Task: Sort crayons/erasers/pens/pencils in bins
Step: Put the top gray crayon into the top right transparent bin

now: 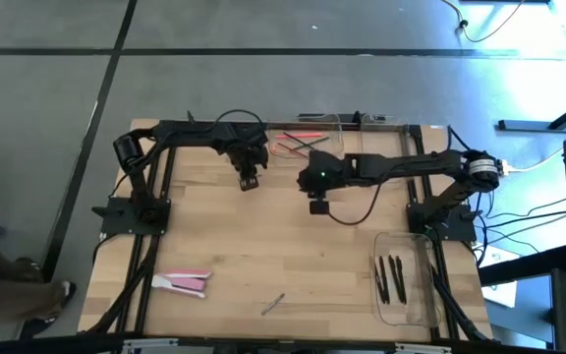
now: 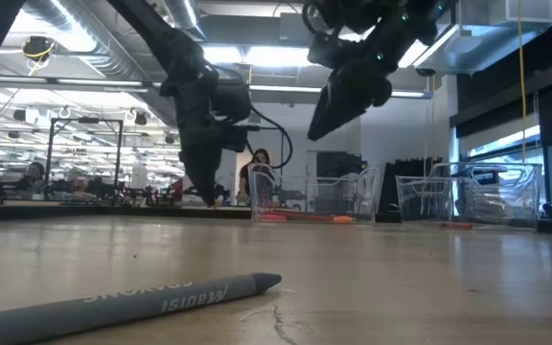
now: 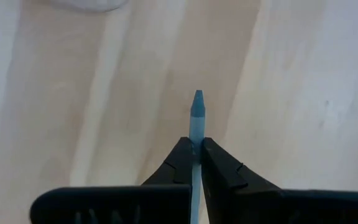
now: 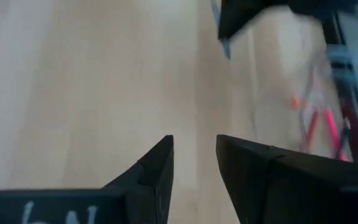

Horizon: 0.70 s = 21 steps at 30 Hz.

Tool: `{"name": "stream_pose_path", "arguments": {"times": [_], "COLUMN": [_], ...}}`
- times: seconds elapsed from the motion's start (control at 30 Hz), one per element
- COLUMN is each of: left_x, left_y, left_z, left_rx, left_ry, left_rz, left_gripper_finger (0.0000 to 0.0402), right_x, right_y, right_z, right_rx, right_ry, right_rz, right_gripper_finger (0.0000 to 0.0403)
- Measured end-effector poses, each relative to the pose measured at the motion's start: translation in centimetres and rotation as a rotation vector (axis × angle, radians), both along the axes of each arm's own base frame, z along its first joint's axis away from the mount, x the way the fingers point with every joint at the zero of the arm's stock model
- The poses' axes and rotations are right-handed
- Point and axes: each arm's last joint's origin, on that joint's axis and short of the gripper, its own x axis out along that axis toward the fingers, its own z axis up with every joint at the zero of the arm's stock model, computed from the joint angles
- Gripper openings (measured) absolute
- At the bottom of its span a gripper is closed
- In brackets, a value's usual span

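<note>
My left gripper (image 3: 195, 142) is shut on a light blue crayon (image 3: 197, 109) over the far middle of the table (image 1: 249, 180). My right gripper (image 4: 194, 146) hangs open beside it toward the table's right (image 1: 317, 205), with only bare wood between its fingers. A grey crayon (image 2: 132, 302) lies flat near the front edge (image 1: 273, 303). Pink erasers (image 1: 180, 285) lie at the near left. A clear bin (image 1: 312, 138) at the far edge holds red and pink sticks. Another bin (image 1: 406, 280) at the near right holds black pens. My left gripper pinches the blue crayon's shaft (image 3: 196, 146) between its two fingers, a short way behind the pointed tip (image 3: 197, 96). The crayon lies along the fingers and its tip sticks out past them. The fingers come steeply from above, and the crayon points down at the wood.
Black frame bars (image 1: 155, 211) run along the table's left, far and right sides. A black cable (image 1: 357, 211) droops from the right arm. Bare wood (image 1: 293, 256) fills the middle. The low view shows a person (image 2: 257, 168) in the room beyond the table.
</note>
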Motion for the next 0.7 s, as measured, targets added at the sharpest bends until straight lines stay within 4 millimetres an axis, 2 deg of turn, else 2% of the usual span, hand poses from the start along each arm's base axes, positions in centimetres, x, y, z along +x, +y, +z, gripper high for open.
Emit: {"name": "stream_pose_path", "arguments": {"times": [0.17, 0.37, 0.53, 0.7], "left_x": [0.3, 0.6, 1.1, 1.4], "left_y": [-1.0, -2.3, -3.7, -4.8], "left_z": [0.9, 3.0, 4.4, 4.7], "left_rx": [-0.017, 0.023, 0.029, 0.033], "left_ry": [-0.039, -0.118, -0.199, -0.201], "left_rz": [-0.026, -0.061, -0.114, -0.149], "left_gripper_finger": [0.0006, 0.0003, 0.0006, 0.0003], "right_x": [0.1, 0.0, 1.1, 2.1], "right_y": [0.8, 1.1, 1.0, 0.9], "right_z": [-1.8, -3.0, -4.2, -5.3], "right_rx": [-0.006, -0.014, -0.049, -0.081], "right_ry": [-0.108, -0.198, -0.278, -0.322], "right_rz": [0.039, 0.051, 0.087, 0.106], "right_gripper_finger": [0.0124, 0.0124, 0.0124, 0.0124]}}
